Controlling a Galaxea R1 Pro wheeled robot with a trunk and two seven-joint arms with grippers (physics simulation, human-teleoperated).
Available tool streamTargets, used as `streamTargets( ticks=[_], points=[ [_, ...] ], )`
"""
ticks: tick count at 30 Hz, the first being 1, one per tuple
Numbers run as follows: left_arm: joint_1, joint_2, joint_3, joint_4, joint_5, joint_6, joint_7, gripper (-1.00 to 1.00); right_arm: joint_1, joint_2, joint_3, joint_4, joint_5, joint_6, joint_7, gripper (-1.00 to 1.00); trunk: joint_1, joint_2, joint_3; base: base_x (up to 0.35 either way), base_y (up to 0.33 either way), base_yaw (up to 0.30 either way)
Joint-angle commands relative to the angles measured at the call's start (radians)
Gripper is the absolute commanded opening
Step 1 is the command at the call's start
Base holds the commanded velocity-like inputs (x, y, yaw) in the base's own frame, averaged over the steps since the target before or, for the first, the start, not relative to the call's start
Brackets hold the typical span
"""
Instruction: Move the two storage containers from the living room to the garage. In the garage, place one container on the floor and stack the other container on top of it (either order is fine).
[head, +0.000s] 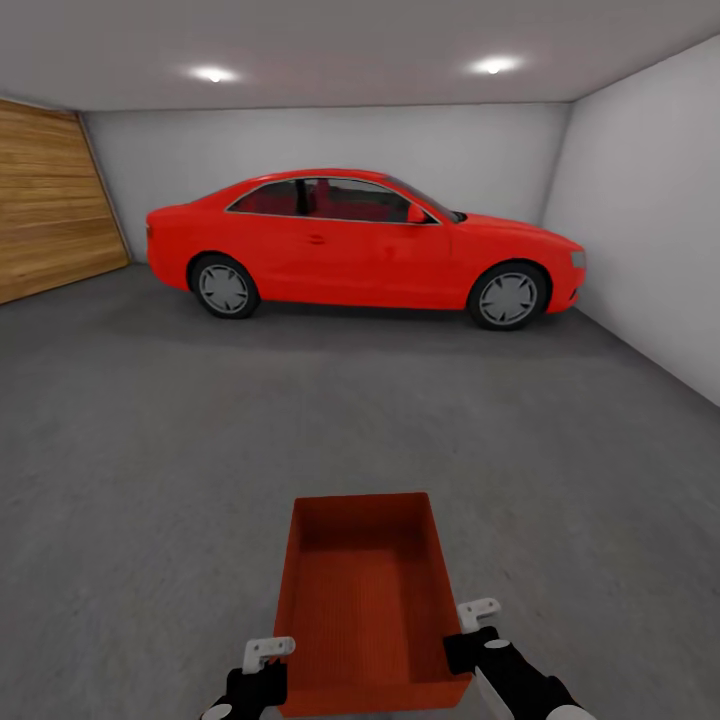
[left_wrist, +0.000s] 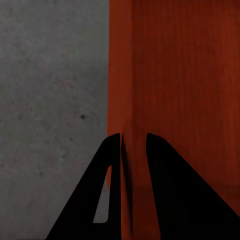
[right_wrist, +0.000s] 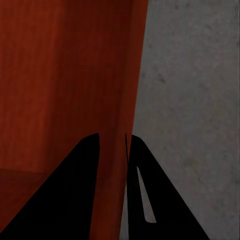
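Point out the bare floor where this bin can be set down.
The wide stretch of grey floor between the held storage container and the red car is free, bordered by the wooden door and the pale wall. It is crowded only along the car. Left hand and right hand grip the side walls.

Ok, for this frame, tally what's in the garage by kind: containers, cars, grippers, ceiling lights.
Storage container: 1, orange-red, held over the grey concrete floor
Car: 1, red, parked by the far wall
Grippers: 2, the left gripper and the right gripper, each closed on a side wall of the container
Ceiling lights: 2
Total: 6
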Motion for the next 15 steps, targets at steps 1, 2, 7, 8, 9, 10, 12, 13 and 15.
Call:
streamTargets(
  ticks=[1,2,7,8,9,10,12,13,15],
  points=[
    [-0.001,0.011,0.002,0.005,-0.013,-0.004,0.003,-1.00,0.000,-0.019,0.041,-0.004,0.019,-0.049,0.054,-1.00,0.000,0.000,-0.001,0.308,0.000,0.000],
    [-0.001,0.011,0.002,0.005,-0.013,-0.004,0.003,-1.00,0.000,-0.019,0.041,-0.004,0.019,-0.050,0.055,-1.00,0.000,0.000,-0.001,0.308,0.000,0.000],
    [-0.001,0.011,0.002,0.005,-0.013,-0.004,0.003,-1.00,0.000,-0.019,0.040,-0.004,0.018,-0.050,0.056,-1.00,0.000,0.000,-0.001,0.308,0.000,0.000],
    [-0.001,0.011,0.002,0.005,-0.013,-0.004,0.003,-1.00,0.000,-0.019,0.040,-0.004,0.018,-0.050,0.056,-1.00,0.000,0.000,-0.001,0.308,0.000,0.000],
    [-0.001,0.011,0.002,0.005,-0.013,-0.004,0.003,-1.00,0.000,-0.019,0.040,-0.004,0.018,-0.050,0.056,-1.00,0.000,0.000,-0.001,0.308,0.000,0.000],
    [-0.001,0.011,0.002,0.005,-0.013,-0.004,0.003,-1.00,0.000,-0.019,0.040,-0.004,0.018,-0.050,0.056,-1.00,0.000,0.000,-0.001,0.308,0.000,0.000],
    [-0.001,0.012,0.002,0.005,-0.013,-0.004,0.003,-1.00,0.000,-0.019,0.040,-0.004,0.018,-0.050,0.056,-1.00,0.000,0.000,-0.001,0.308,0.000,0.000],
    [-0.001,0.012,0.002,0.005,-0.013,-0.004,0.003,-1.00,0.000,-0.019,0.040,-0.004,0.018,-0.050,0.056,-1.00,0.000,0.000,-0.001,0.308,0.000,0.000],
    [-0.001,0.012,0.003,0.005,-0.013,-0.004,0.003,-1.00,0.000,-0.019,0.040,-0.004,0.018,-0.051,0.056,-1.00,0.000,0.000,-0.001,0.308,0.000,0.000]
  ],
)
